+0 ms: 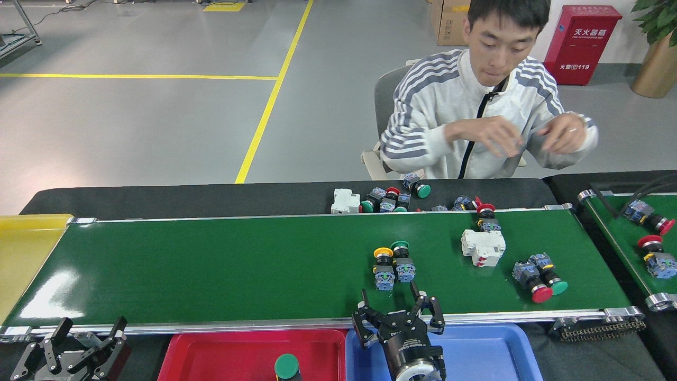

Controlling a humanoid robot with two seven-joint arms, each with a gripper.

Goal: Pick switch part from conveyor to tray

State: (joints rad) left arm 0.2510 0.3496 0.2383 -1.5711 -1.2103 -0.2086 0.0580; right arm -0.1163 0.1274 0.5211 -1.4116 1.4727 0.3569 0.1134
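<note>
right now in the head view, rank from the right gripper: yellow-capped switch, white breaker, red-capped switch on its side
From the right gripper:
1. Yellow-capped switch, just beyond it on the conveyor.
2. White breaker, farther right.
3. Red-capped switch, near the belt's right end.

The conveyor is glossy green with silver rails; on it, a yellow-capped switch beside a green-capped one; right of them a white breaker, then red and green caps; below the conveyor, a red tray and a blue tray; beyond it, a grey-striped white jacket.
</note>
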